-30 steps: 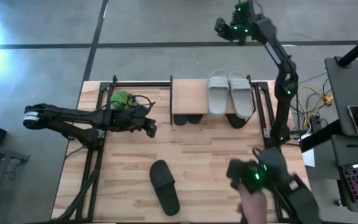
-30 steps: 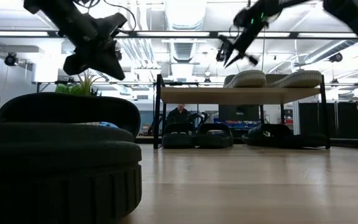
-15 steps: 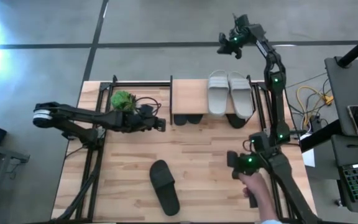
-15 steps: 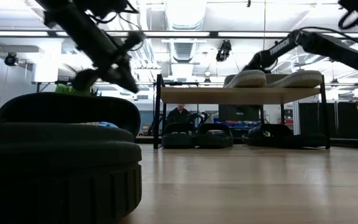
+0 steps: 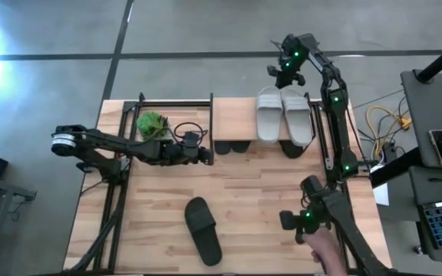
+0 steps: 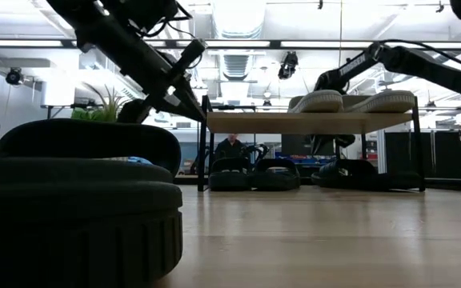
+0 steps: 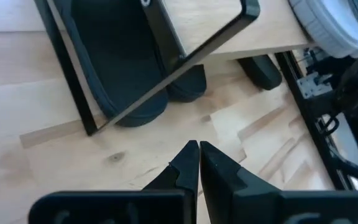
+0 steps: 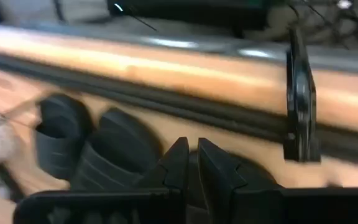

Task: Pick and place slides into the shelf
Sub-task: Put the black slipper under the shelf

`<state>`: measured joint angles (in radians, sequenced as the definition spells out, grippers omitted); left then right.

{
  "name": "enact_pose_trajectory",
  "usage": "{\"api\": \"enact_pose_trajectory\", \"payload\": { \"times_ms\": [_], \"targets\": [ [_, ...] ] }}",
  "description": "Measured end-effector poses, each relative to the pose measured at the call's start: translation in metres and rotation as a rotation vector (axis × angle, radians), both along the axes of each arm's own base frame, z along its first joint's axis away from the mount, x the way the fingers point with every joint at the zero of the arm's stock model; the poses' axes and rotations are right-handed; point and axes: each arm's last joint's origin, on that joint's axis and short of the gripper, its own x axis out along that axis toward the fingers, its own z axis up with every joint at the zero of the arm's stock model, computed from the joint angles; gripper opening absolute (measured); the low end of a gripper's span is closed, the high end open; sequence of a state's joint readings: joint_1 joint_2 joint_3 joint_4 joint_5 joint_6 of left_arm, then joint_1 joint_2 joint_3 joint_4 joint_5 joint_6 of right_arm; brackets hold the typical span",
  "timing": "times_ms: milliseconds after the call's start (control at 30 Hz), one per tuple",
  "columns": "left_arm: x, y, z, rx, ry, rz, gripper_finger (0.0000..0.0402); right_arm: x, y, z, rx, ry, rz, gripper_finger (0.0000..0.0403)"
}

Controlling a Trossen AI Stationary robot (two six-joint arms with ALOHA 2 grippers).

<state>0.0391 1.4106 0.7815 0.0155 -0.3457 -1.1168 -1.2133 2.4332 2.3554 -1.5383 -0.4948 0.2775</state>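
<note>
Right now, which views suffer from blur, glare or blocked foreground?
Right wrist view: motion-smeared shelf and black slides. High view: glare at the left edge. Low view: a black slide fills the foreground, out of focus; bright ceiling lights. Left wrist view: sharp.

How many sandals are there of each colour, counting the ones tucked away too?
light grey slides: 2, side by side on top of the shelf
black slides: 4, one loose on the table, three poking out from under the shelf
Total: 6
</note>
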Motion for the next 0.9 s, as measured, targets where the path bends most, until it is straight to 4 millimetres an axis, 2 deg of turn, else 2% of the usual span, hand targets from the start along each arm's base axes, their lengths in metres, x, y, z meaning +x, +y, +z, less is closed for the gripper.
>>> {"api": "enact_pose_trajectory", "payload": {
  "times_ms": [167,333,467,700,900],
  "targets": [
    [-0.012,0.000,0.005,0.086,0.115,-0.062,0.0000,0.021,0.012,-0.004,0.014,0.060,0.064,0.0028],
    [-0.039,-0.005,-0.013,0.109,0.442,-0.077,0.0000,0.055,0.025,-0.023,0.070,0.038,0.145,0.0028],
    [-0.052,-0.013,-0.025,0.112,0.606,-0.110,0.0000,0.071,0.032,-0.030,0.104,0.004,0.178,0.0028],
    [-0.060,-0.024,-0.040,0.110,0.630,-0.168,0.0000,0.077,0.033,-0.043,0.131,0.027,0.181,0.0028],
    [-0.067,-0.025,-0.049,0.110,0.670,-0.178,0.0000,0.076,0.036,-0.057,0.158,0.089,0.188,0.0028]
  ]
}}
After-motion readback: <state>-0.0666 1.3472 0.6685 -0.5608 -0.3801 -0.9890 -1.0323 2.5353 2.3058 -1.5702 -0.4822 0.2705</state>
